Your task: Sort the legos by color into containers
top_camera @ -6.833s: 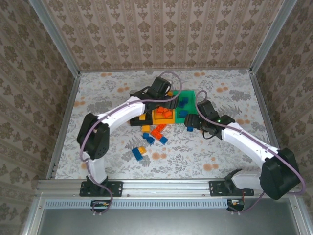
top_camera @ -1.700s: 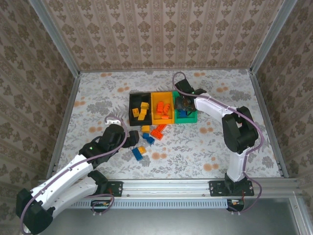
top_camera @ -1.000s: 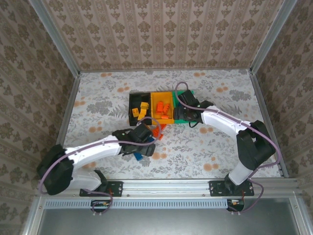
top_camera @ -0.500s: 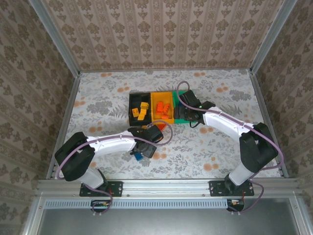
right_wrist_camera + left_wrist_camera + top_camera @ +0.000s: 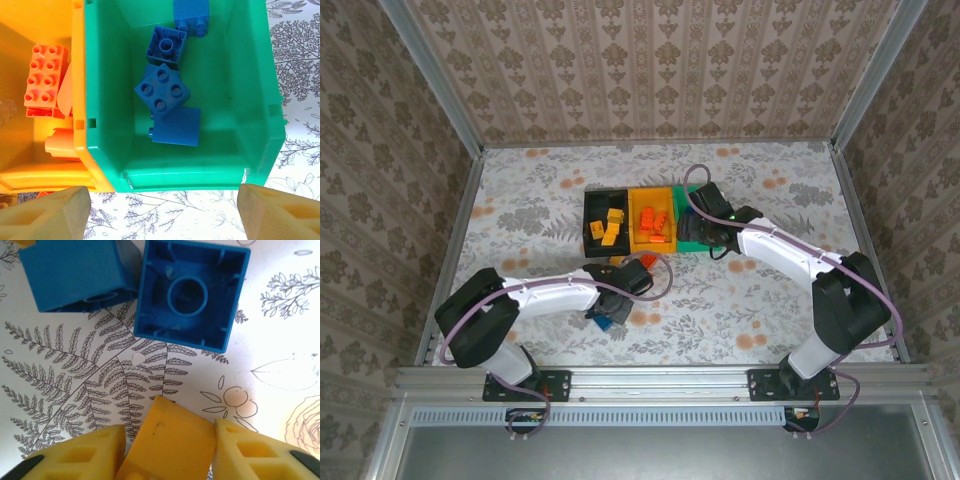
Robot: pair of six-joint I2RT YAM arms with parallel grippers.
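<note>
A yellow lego (image 5: 172,447) sits tilted between my left gripper's (image 5: 170,432) fingers, which are closing on it just above the table. Two blue legos (image 5: 192,292) (image 5: 75,272) lie just beyond it. In the top view the left gripper (image 5: 618,298) is low among loose legos in front of the containers. The black bin (image 5: 592,212) holds yellow legos, the orange bin (image 5: 653,200) orange-red ones. My right gripper (image 5: 162,215) hangs open and empty over the near rim of the green bin (image 5: 250,100), which holds several blue legos (image 5: 162,90).
Orange-red legos (image 5: 648,262) and a blue one (image 5: 610,318) lie loose on the patterned table (image 5: 770,300) near the left gripper. Orange-red bricks (image 5: 45,80) lie in the orange bin (image 5: 20,170). Metal frame rails border the table.
My left gripper is closing on the yellow lego after the left arm swung in toward the loose pile. The right arm has stayed at the green bin.
</note>
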